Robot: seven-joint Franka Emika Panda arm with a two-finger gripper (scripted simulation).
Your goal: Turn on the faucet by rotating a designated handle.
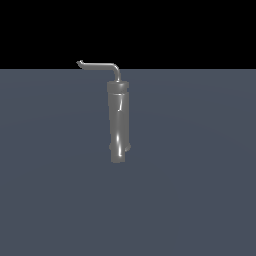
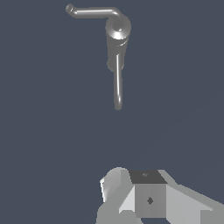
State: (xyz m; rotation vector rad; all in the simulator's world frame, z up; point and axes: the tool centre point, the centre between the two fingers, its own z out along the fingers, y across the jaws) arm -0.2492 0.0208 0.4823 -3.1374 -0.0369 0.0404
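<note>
Faucet (image 1: 119,122) stands upright on flat grey floor (image 1: 200,175), glossy cylinder body. Handle (image 1: 100,66), thin bent rod with hooked tip, juts from its top toward the exterior view's left. Pincer (image 2: 131,197) visible only in wrist view, well apart from faucet, touching nothing; fingers out of frame, so released or clenched cannot be told.

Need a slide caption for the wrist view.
Gripper apart from the faucet, its handle untouched.
</note>
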